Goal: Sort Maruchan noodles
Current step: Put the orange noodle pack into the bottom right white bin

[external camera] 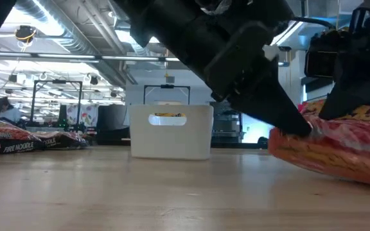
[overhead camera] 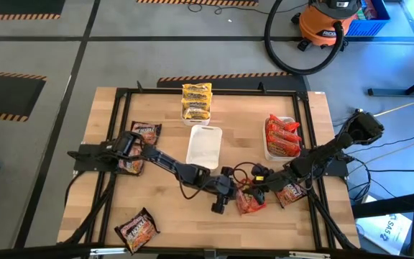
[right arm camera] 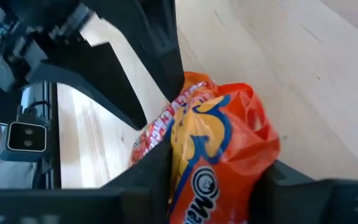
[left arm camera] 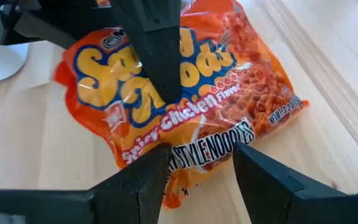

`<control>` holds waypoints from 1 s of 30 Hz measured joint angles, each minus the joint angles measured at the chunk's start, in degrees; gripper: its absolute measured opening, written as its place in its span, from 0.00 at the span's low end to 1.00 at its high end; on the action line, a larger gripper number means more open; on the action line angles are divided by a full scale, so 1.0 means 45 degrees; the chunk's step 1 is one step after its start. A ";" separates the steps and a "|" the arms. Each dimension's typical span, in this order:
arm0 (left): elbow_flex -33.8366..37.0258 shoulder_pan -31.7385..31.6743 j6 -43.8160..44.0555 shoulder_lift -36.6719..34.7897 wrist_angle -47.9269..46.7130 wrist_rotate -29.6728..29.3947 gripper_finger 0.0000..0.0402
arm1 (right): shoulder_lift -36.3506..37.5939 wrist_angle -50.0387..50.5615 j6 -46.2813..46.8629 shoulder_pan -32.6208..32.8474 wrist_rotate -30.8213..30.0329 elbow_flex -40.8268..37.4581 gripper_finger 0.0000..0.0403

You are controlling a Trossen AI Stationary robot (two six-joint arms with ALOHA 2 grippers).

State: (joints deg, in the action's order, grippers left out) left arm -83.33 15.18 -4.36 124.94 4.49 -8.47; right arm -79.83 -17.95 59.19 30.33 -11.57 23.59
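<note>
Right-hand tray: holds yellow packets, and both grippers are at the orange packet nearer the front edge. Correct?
Not quite. The right-hand tray holds red packets, not yellow ones, as the high view shows. The rest stands: the left gripper and the right gripper are both at the orange packet nearer the front edge.
</note>
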 joint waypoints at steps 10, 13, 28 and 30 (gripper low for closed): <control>-0.0044 0.0426 -0.0208 -0.1310 -0.2295 -0.0754 0.45 | 0.0529 0.0257 -0.1209 0.0029 0.0578 0.0044 0.19; 0.0109 0.0622 -0.0197 -0.1870 -0.3250 -0.1461 0.45 | 0.0858 0.0715 -0.1246 0.0029 0.0564 0.0044 0.21; 0.5690 0.0946 0.1360 -0.6297 -0.1757 -0.1668 0.45 | 0.2719 0.8210 -0.2031 0.0015 -0.0536 0.3254 0.20; 0.6299 0.0988 0.1494 -0.6758 -0.1357 -0.1666 0.45 | 0.2710 1.0460 -0.2267 0.0019 -0.0999 0.4382 0.19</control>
State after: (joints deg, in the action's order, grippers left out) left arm -54.98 19.63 2.36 94.54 -1.61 -15.97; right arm -67.64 29.12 48.99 30.41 -16.07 43.31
